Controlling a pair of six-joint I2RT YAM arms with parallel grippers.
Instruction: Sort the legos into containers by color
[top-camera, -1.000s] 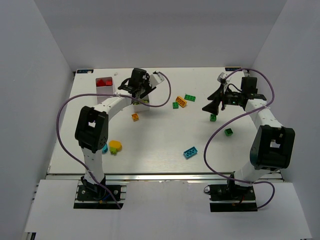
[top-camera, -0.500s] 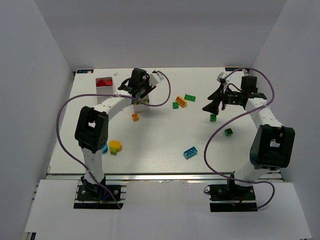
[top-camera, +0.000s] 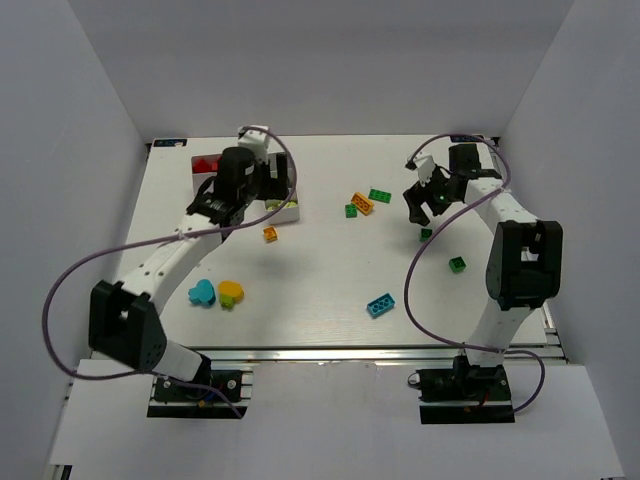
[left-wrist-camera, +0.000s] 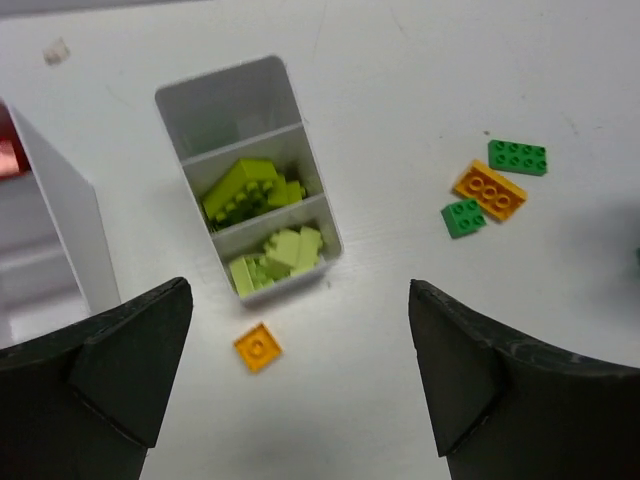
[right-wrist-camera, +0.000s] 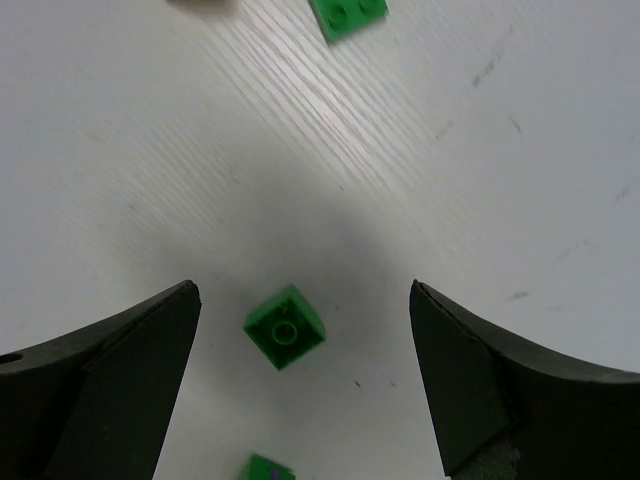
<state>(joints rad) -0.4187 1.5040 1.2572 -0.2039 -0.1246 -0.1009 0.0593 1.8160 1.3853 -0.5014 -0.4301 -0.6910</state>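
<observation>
Two white containers stand at the back left. One (left-wrist-camera: 247, 100) holds lime-yellow legos (left-wrist-camera: 250, 185) in its middle and near compartments; the other (left-wrist-camera: 60, 215) shows red at its far end (top-camera: 205, 165). My left gripper (left-wrist-camera: 300, 385) hangs open and empty above the table just in front of them, over a small orange lego (left-wrist-camera: 258, 347). My right gripper (right-wrist-camera: 300, 370) is open above a small green lego (right-wrist-camera: 285, 327), which lies loose between the fingers, nearer the left one. In the top view that gripper (top-camera: 425, 205) is at the back right.
An orange lego (top-camera: 362, 203) and two green ones (top-camera: 380, 195) (top-camera: 351, 211) lie mid-table. A green lego (top-camera: 457, 263) and a cyan one (top-camera: 380, 304) lie nearer the front. A cyan piece (top-camera: 201, 292) and a yellow piece (top-camera: 231, 293) sit front left.
My left gripper has opened wide, and the arm has risen from the lime container. The right gripper has come down and turned over the small green lego.
</observation>
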